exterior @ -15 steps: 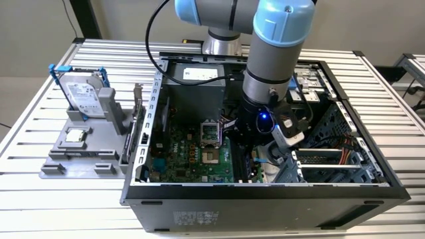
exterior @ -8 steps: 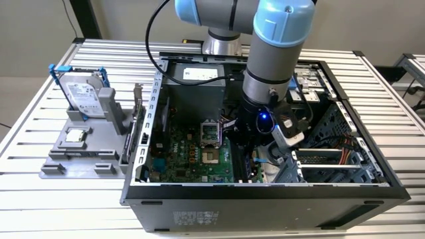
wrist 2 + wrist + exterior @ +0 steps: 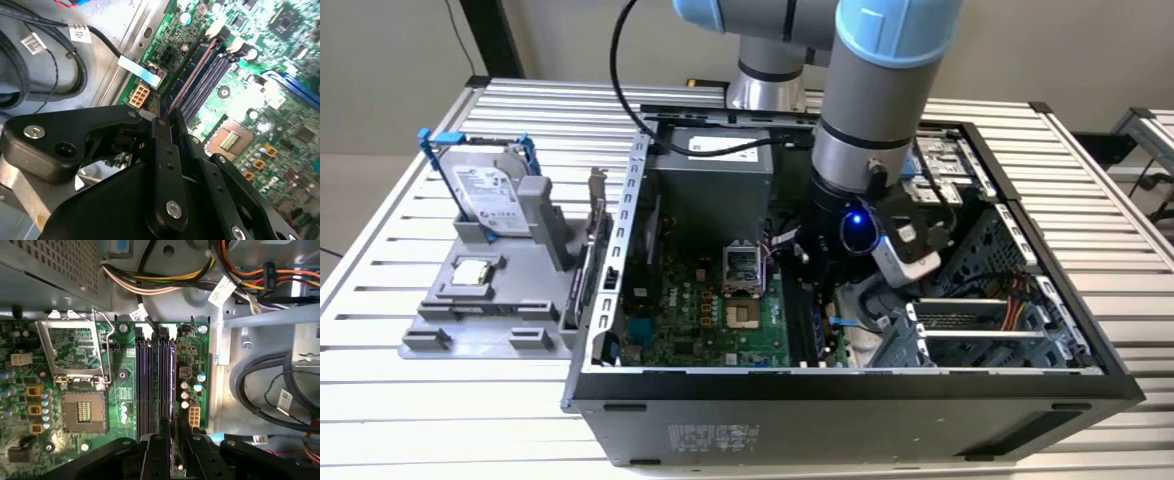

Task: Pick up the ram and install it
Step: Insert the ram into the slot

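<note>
Tool [image 3: 167, 450]: fingers closed on ram [image 3: 173, 385], held edge-down over the rightmost slot [image 3: 170, 375] in the first wrist view. Keep ram parallel to slot, ends between the white latches [image 3: 170, 331], press evenly.

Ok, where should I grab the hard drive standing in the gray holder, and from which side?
Take the hard drive by its free upper part, coming straight down from above and pinching across its flat faces. It stands upright in the gray holder, so probably only the top is open.
</note>
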Robot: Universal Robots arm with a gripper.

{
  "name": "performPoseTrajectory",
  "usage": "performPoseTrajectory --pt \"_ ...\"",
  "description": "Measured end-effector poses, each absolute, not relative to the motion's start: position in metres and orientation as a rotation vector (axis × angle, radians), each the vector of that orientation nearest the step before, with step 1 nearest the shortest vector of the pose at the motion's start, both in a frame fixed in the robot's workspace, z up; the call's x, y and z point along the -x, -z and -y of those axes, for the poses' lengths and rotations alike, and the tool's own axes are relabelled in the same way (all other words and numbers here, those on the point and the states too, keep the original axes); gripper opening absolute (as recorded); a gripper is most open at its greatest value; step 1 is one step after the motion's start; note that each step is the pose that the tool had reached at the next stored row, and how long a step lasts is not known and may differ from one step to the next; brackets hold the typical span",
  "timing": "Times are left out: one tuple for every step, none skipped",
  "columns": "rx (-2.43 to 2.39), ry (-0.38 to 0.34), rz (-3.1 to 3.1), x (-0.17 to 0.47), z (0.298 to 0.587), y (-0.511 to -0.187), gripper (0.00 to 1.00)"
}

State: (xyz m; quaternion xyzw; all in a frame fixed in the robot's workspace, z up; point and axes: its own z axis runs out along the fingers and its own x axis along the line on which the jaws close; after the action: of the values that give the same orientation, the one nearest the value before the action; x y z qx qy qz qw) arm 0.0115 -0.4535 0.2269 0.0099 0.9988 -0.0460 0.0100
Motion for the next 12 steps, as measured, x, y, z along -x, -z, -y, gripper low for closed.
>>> performPoseTrajectory --pt "-0.031 0.144 -3.118 -0.011 0.454 -0.232 1.00" --pt "-0.031 0.145 -3.118 -0.011 0.454 -0.236 1.00" --pt "-0.031 0.145 -3.118 -0.011 0.454 -0.241 1.00" --pt "-0.031 0.145 -3.118 -0.011 0.454 -0.245 1.00" --pt "-0.031 0.145 -3.118 -0.011 0.454 -0.247 1.00" --pt "-0.031 0.145 -3.118 -0.011 0.454 -0.247 1.00" --pt "-0.031 0.146 -3.118 -0.011 0.454 -0.247 1.00" --pt "-0.031 0.146 -3.118 -0.011 0.454 -0.247 0.00" --pt "-0.031 0.147 -3.118 -0.011 0.454 -0.247 0.00" --pt "-0.031 0.147 -3.118 -0.011 0.454 -0.247 0.00" --pt "-0.031 0.148 -3.118 -0.011 0.454 -0.247 0.00" --pt "-0.031 0.148 -3.118 -0.011 0.454 -0.247 0.00"
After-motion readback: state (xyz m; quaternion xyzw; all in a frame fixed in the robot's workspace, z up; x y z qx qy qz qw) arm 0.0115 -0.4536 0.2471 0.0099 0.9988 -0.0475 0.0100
